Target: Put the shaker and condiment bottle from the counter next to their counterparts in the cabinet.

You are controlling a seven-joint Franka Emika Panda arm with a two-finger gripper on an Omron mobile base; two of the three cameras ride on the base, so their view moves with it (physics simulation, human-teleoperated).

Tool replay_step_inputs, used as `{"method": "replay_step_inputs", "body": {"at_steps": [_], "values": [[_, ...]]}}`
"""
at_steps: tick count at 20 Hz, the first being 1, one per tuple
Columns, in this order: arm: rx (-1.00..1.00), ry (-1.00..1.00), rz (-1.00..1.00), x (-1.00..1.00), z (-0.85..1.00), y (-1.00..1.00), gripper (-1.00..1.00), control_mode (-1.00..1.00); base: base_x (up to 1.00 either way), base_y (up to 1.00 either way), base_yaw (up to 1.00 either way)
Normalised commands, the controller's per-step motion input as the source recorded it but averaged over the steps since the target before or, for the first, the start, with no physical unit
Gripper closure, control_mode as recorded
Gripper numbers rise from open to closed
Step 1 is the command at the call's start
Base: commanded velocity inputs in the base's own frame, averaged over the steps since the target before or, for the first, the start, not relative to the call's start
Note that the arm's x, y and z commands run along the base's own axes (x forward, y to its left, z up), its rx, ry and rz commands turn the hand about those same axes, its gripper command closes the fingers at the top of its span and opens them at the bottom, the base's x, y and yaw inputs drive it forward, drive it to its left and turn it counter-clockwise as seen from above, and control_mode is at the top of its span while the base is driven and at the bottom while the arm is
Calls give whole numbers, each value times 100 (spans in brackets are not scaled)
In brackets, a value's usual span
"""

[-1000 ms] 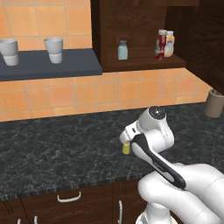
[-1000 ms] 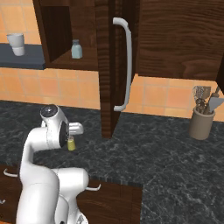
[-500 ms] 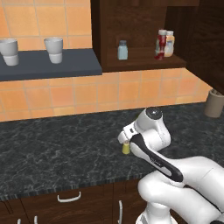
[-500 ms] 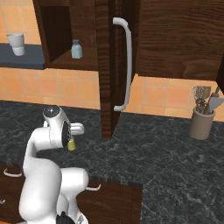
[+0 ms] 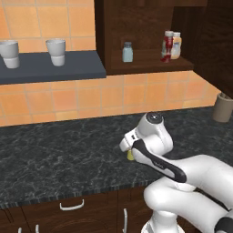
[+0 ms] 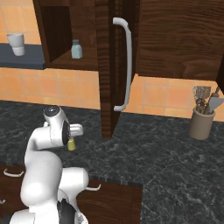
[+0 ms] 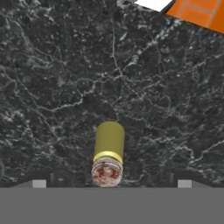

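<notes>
Yellow shaker (image 7: 108, 151) upright on black counter (image 7: 52, 78), gripper (image 7: 109, 181) spread wide above it, holding nothing

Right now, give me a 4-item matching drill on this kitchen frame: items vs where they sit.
Items:
1. yellow shaker
2. red condiment bottle
3. white cups
4. utensil crock

Places:
A. on the dark grey-blue wall shelf
B. on the black counter, right under the open tool
C. on the counter, far right, by the tiled wall
D. on the cabinet shelf beside the orange-tan bottle

Pairs: 1-B, 2-D, 3-A, 4-C
</notes>
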Motion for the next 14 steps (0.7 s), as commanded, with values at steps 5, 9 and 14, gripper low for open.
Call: {"method": "replay_step_inputs", "body": {"at_steps": [5,9,14], "values": [[0,0,0,7,-47,0,-100,-100,0,0,0],[0,0,0,4,-46,0,-100,-100,0,0,0],[0,0,0,2,-42,0,-100,-100,0,0,0]]}}
